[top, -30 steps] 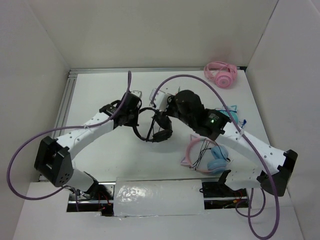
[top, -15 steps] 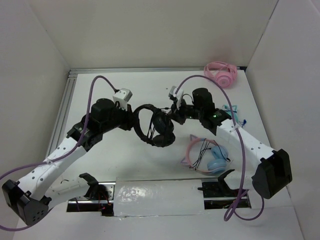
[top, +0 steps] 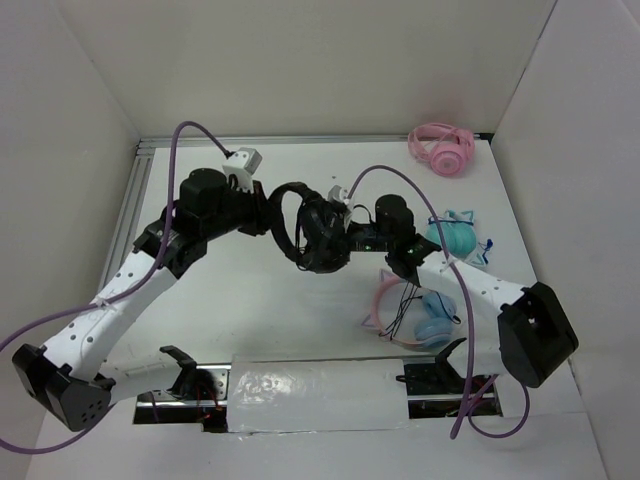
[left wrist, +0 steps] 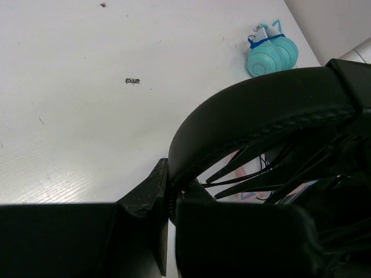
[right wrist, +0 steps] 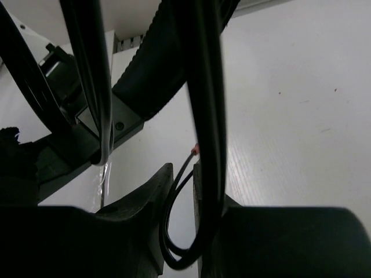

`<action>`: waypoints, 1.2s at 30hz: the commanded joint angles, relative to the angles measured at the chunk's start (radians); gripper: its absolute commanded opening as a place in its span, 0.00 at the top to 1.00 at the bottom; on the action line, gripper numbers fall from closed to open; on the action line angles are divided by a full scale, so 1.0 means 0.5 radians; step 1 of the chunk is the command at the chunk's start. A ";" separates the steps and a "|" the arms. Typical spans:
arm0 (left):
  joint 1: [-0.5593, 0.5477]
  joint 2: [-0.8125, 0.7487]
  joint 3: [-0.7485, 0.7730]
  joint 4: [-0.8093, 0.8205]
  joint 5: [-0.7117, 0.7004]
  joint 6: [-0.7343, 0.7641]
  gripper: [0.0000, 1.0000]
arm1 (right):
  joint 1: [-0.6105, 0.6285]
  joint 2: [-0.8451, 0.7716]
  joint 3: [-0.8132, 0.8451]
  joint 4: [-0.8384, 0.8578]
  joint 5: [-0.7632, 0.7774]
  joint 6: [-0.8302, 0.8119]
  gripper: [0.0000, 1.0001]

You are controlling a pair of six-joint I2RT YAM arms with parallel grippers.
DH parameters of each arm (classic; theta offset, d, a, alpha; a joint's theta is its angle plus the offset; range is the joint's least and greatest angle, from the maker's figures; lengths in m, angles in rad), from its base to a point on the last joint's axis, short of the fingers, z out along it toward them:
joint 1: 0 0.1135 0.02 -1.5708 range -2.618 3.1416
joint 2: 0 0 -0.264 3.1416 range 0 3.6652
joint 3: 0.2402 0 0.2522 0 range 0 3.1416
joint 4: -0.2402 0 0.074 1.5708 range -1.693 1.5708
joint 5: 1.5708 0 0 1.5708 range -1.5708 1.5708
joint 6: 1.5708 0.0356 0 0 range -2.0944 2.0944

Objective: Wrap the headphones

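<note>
The black headphones (top: pixel 308 228) hang above the table's middle, held by my left gripper. My left gripper (top: pixel 266 214) is shut on the thin black headband (left wrist: pixel 261 110), which arcs up and right from its jaws (left wrist: pixel 171 200). My right gripper (top: pixel 346 236) sits just right of the earcups. In the right wrist view it (right wrist: pixel 182 191) is slightly open around a loop of the thin black cable (right wrist: pixel 174 243). Several cable strands (right wrist: pixel 206 87) run taut past the headband (right wrist: pixel 153 63). The earcups are mostly hidden in both wrist views.
Pink headphones (top: pixel 443 148) lie at the back right corner. Teal headphones (top: pixel 455 236) and pink-and-blue cat-ear headphones (top: pixel 415 315) lie on the right, under my right arm. White walls close in the table on three sides. A clear plastic strip (top: pixel 315 395) covers the near edge.
Both arms have swung round. The headphones have turned and moved a little farther back. My right gripper has moved left, closer to the earcups, with the cable in it.
</note>
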 commanded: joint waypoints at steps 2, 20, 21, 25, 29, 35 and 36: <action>-0.073 0.060 0.287 0.235 0.005 -0.108 1.00 | 0.087 -0.023 -0.068 0.343 0.044 0.075 0.72; -0.232 -0.109 0.419 0.183 -0.382 -0.384 1.00 | 0.200 0.053 -0.660 1.889 0.637 0.805 0.75; -0.232 -0.112 0.413 0.186 -0.406 -0.384 1.00 | 0.200 0.081 -0.654 1.896 0.643 0.842 0.79; -0.235 -0.097 0.432 0.155 -0.489 -0.405 1.00 | 0.219 0.115 -0.639 1.908 0.658 0.857 0.86; -0.235 -0.088 0.462 0.146 -0.572 -0.399 1.00 | 0.225 0.090 -0.669 1.811 0.728 0.857 0.70; -0.229 -0.017 0.515 0.023 -0.762 -0.411 1.00 | 0.255 -0.267 -0.859 1.443 1.016 0.805 0.50; -0.226 -0.017 0.511 0.017 -0.765 -0.412 1.00 | 0.261 -0.338 -0.887 1.387 1.093 0.781 0.43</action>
